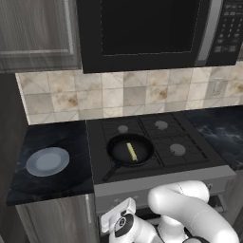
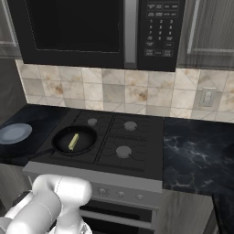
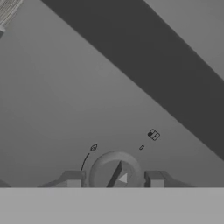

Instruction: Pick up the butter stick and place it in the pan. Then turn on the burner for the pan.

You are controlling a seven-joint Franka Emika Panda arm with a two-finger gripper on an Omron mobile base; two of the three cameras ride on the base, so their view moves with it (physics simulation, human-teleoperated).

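Note:
The butter stick (image 1: 132,151) (image 2: 73,141), a thin pale-yellow bar, lies inside the black pan (image 1: 118,153) (image 2: 85,141) on the front left burner. The pan's handle points toward the stove's front left corner. My arm is folded low in front of the stove. In the hand view my gripper (image 3: 113,178) faces the grey control panel, its two fingertips (image 3: 72,178) close on either side of a round stove knob (image 3: 107,168). The knob has a white pointer mark and small burner symbols printed around it.
A grey-blue plate (image 1: 47,161) (image 2: 13,133) rests on the dark counter left of the stove. A black microwave (image 1: 142,28) hangs above the cooktop. More knobs (image 2: 121,194) line the stove front. A dark band (image 3: 153,65) crosses the panel in the hand view.

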